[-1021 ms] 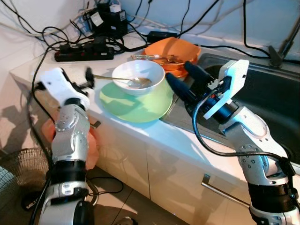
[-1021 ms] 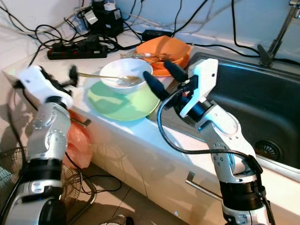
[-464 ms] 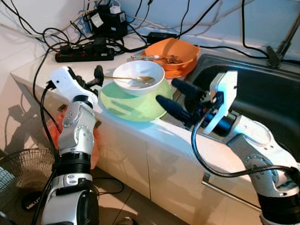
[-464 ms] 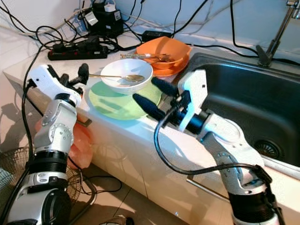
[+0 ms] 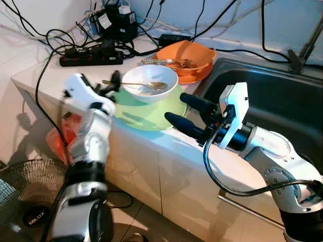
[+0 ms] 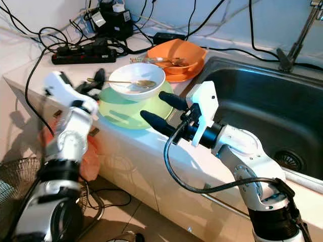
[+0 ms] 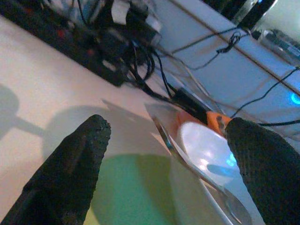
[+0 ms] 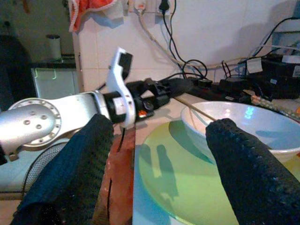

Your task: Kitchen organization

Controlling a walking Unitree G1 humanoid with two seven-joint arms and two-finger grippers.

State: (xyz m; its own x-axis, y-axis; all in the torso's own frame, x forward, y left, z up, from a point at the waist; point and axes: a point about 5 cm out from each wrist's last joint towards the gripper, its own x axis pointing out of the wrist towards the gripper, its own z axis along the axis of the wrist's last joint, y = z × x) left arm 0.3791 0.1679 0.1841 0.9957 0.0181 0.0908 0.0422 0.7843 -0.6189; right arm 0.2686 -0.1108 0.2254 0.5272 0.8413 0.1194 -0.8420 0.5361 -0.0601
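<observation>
A white bowl [image 5: 150, 80] stands on a green plate [image 5: 146, 111] on the counter, with a metal spoon [image 5: 139, 84] lying across it. The spoon's handle [image 7: 176, 146] points toward my left gripper [image 5: 111, 86], which is open at the plate's left rim with the handle tip between its fingers [image 7: 75, 164]. My right gripper [image 5: 185, 114] is open, just right of the plate over the counter edge beside the sink. Its fingers [image 8: 248, 173] point at the plate [image 8: 187, 183] and bowl [image 8: 239, 123]. Behind them sits an orange bowl [image 5: 185, 53] holding utensils.
A steel sink [image 5: 282, 106] with a faucet [image 5: 304, 48] lies to the right. A black power strip [image 5: 91, 58] and tangled cables cover the counter's back. Below the counter are cabinet handles, an orange bag [image 5: 59, 142] and a floor fan [image 5: 22, 194].
My left gripper has swung right, from the counter's left edge to the spoon handle beside the plate. My right gripper has drawn back from the bowl toward the counter's front.
</observation>
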